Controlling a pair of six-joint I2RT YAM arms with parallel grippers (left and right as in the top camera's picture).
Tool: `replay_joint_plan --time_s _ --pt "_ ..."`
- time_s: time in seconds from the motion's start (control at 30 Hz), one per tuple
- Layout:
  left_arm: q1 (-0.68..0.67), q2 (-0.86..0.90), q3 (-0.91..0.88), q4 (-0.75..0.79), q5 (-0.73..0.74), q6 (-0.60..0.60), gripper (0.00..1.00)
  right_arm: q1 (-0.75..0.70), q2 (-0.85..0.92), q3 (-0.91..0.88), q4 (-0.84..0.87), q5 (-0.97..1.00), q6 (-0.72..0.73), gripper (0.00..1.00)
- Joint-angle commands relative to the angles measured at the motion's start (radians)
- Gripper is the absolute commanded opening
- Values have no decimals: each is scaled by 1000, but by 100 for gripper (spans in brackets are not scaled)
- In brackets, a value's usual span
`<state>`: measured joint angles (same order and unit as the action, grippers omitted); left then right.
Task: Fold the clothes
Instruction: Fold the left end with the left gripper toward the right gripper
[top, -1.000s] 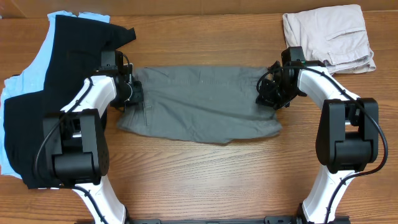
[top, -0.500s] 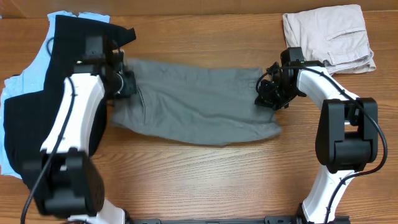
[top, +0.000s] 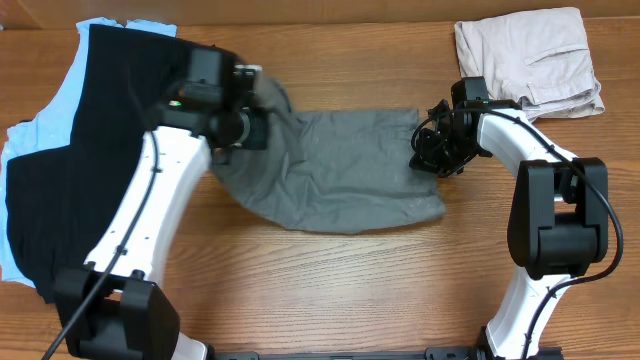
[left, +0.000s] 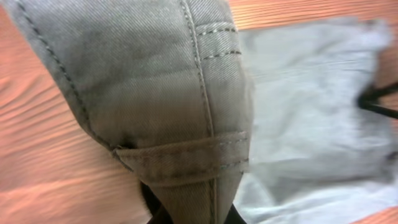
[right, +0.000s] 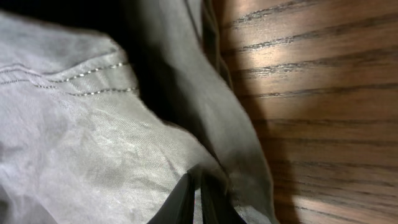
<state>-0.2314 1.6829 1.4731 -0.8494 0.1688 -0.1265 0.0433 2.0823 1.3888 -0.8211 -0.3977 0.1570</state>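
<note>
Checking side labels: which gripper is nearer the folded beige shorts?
Right. The right gripper pinches the grey shorts close beside the beige shorts; the left gripper holds the grey pair's far end.

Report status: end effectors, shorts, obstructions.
Left end effector shut on grey shorts, one end held off table. Right end effector shut on opposite edge. Nothing obstructing; black T-shirt, beige shorts aside.

Mid-grey woven shorts (top: 340, 170) lie spread across the middle of the wooden tabletop (top: 330, 290), their left end lifted and bunched, the right end flat, stitched seams visible.
</note>
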Motion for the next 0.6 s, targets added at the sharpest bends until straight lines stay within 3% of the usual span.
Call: replay_joint_plan --time_s 0.0,0.37,0.57 --pt "-95 3 23 61 -27 -92 4 -2 9 -42 14 22 0 9" --pt "-272 179 23 308 26 -293 4 -2 9 -42 29 18 0 9" --pt "-321 195 23 417 60 -331 4 -2 9 -41 32 18 0 9"
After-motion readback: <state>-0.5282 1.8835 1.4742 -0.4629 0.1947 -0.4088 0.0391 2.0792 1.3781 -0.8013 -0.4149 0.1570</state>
